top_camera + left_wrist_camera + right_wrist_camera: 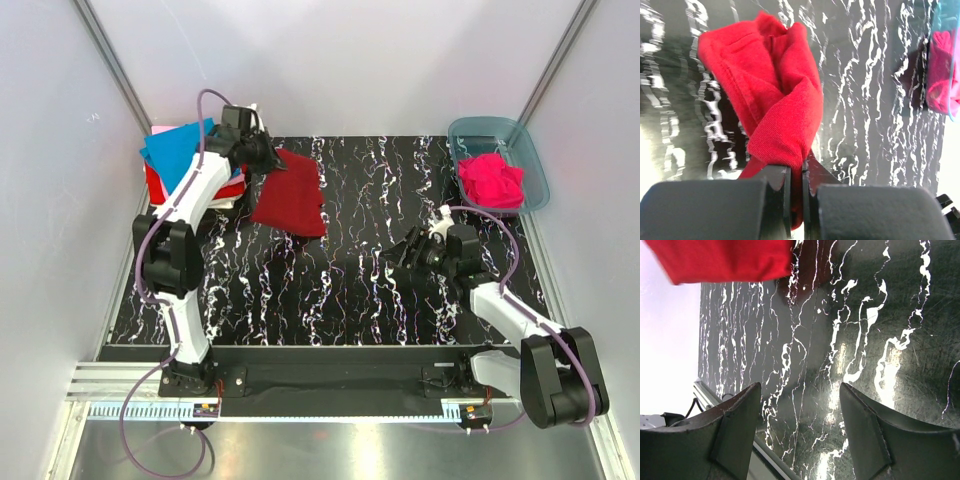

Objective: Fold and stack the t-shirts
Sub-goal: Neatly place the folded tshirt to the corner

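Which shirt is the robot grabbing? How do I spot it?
Look at the black marbled table, toward its far left corner where the pile of folded shirts sits. Just right of that pile is the dark red shirt, pinched in the left gripper. It is the only one being held, and darker than the pile's blue and red ones.

Two arms: left arm point(190, 200), right arm point(505, 308). Two claws: left claw point(796, 187), right claw point(800, 390). One table point(350, 295), one plastic tub point(485, 124). One dark red t-shirt point(290, 198), one blue t-shirt point(172, 150), one red t-shirt point(153, 185); hot pink cloth point(490, 180) in a bundle, number unclear.
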{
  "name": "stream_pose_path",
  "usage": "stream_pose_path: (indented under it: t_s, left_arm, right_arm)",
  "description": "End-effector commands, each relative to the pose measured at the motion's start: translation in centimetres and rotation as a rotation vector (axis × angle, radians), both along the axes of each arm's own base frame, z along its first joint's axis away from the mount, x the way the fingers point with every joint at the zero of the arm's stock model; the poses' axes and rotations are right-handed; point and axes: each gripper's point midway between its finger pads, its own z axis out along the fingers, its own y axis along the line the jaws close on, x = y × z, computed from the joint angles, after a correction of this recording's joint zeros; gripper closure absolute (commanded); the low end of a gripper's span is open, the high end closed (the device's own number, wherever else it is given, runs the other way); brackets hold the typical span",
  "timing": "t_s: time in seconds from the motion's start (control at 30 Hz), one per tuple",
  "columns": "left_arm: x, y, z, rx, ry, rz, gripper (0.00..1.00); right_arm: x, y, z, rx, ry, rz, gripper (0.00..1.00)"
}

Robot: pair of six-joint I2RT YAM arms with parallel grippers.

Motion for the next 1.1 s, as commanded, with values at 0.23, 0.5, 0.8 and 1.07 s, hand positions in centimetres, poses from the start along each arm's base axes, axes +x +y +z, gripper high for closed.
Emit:
stream_pose_path:
  t_s: [0.23,0.5,0.8,1.07]
  left_arm:
    - [2.0,3.4,8.4,0.060,-0.155,0.024,1.00]
    - [4.0,6.3,15.0,0.018,-0.290,0.082,1.00]
    - [5.6,12.8,19.5,-0.085,-0.400,0.178,1.00]
    - [6.0,20.2,16.7,-0.094,-0.341,0.284,1.00]
  right_arm:
    - [1.0,0.1,0.7,0.005,-0.043,-0.014,0.29]
    - [1.0,0.1,0.4,0.005,-0.033,-0.015,0.29]
    - [1.2,0.1,0.2,0.004,-0.022,-0.015,0.29]
    - [1.3,0.2,0.0,0.003,-0.013,-0.013,0.29]
